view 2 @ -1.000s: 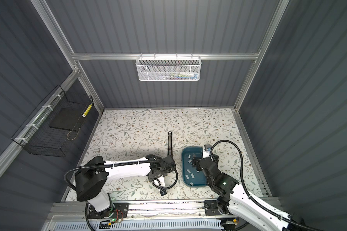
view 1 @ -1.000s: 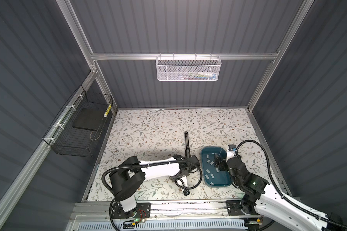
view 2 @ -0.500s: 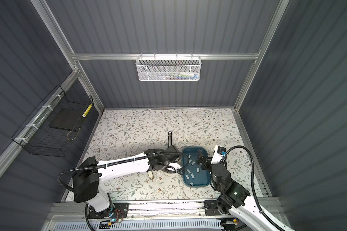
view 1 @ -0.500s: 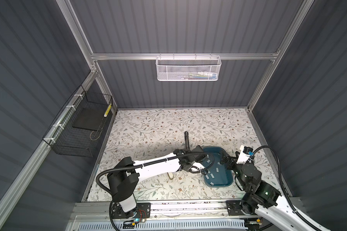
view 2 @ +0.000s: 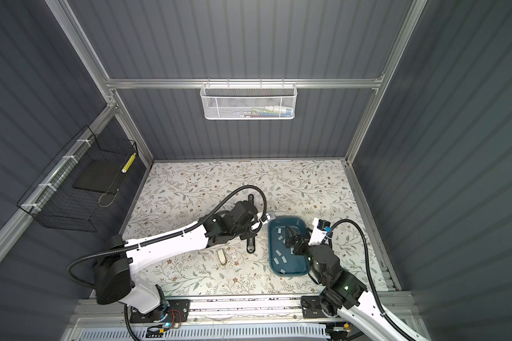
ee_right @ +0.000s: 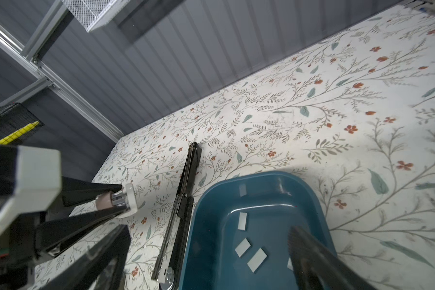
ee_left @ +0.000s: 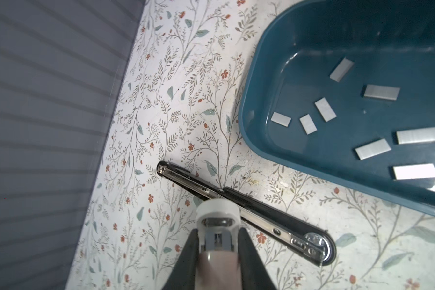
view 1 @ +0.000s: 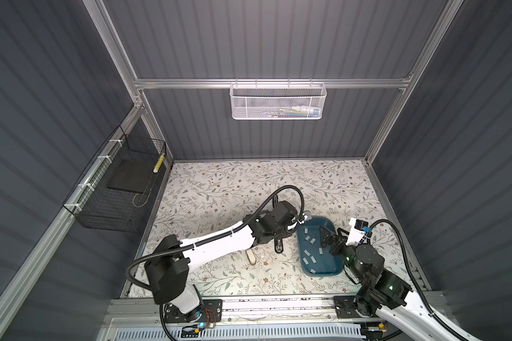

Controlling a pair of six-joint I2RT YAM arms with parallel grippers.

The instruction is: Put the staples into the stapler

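My left gripper (ee_left: 217, 237) is shut on a small stapler (ee_left: 217, 213) with a white head and pinkish body, held above the table just left of the blue tray's (view 1: 322, 274) far corner. Below it a long black stapler (ee_left: 256, 216) lies opened flat with its metal channel facing up. It shows in both top views (view 1: 279, 247) (view 2: 250, 245). Several pale grey staples (ee_left: 325, 109) (view 1: 308, 259) lie loose in the tray. My right gripper (view 1: 330, 234) (ee_right: 211, 263) hangs open over the tray's right part with nothing between its fingers.
A small beige object (view 1: 252, 256) lies on the floral table in front of the left arm. A black wire basket (view 1: 121, 189) hangs on the left wall and a white mesh basket (view 1: 277, 102) on the back wall. The tray wall (ee_right: 312, 190) stands close beside the black stapler.
My left arm has swung right and toward the back with the small stapler, uncovering the beige object. My right gripper pulled back to the right, then came back over the tray, still open.
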